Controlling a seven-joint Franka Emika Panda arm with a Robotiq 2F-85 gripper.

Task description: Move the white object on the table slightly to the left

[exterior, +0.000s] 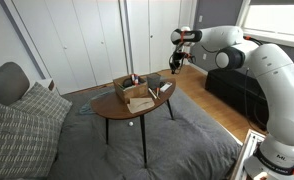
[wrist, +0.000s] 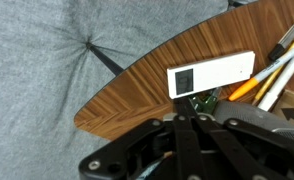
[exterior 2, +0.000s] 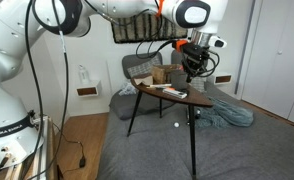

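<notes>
The white object (wrist: 212,74) is a flat rectangular bar with a small dark window. It lies on the oval reddish-brown wooden table (wrist: 127,95) near its edge, and it also shows in an exterior view (exterior: 141,103). My gripper (wrist: 192,122) hangs just above the table, close to the white object, with its fingers pressed together and nothing seen between them. In both exterior views the gripper (exterior: 176,63) (exterior 2: 194,66) hovers over one end of the table (exterior: 120,111) (exterior 2: 192,99).
A cardboard box (exterior: 130,86) with items stands on the table. Orange and pale pens (wrist: 262,78) lie beside the white object. A sofa with cushions (exterior: 22,125) stands nearby. A grey rug (wrist: 37,60) and a small white ball (exterior 2: 177,125) lie under the table.
</notes>
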